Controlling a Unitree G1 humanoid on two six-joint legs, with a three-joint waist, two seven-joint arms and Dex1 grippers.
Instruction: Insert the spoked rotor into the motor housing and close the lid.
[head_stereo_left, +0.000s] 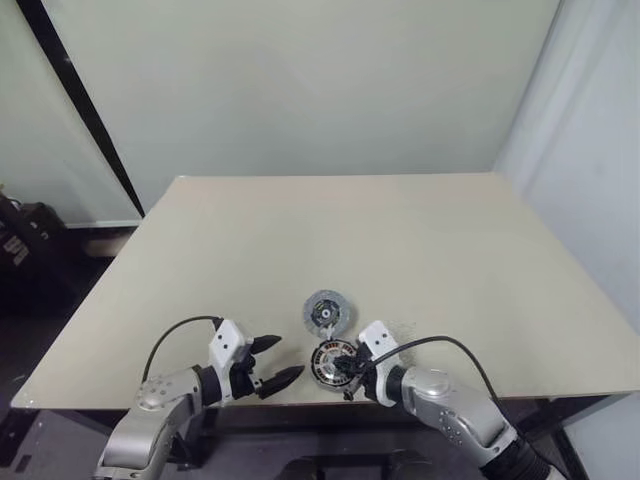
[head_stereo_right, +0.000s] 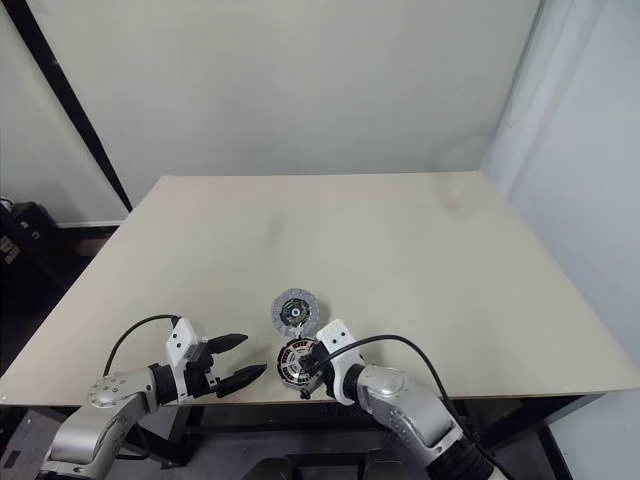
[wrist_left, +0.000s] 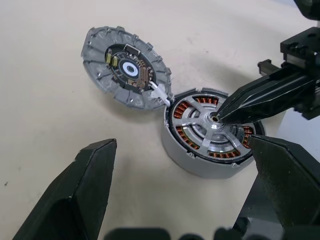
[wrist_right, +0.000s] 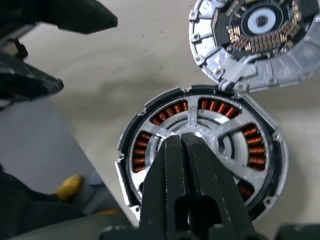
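trouble comes if our right gripper (wrist_left: 220, 116), jaws pressed together on the rotor (wrist_left: 212, 131) hub, tilts it in the housing (wrist_left: 200, 167) near the table (head_stereo_left: 420, 230) edge; left gripper (head_stereo_left: 272, 362) spread wide, lid (wrist_left: 125, 67) open.

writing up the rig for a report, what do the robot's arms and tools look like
Both arms are silver-grey metal with rounded, jointed segments. Each wrist carries a white block, and a thin black cable loops from it back along the forearm. The left tool and right tool each have two glossy black fingers that taper to points. No markings are legible.
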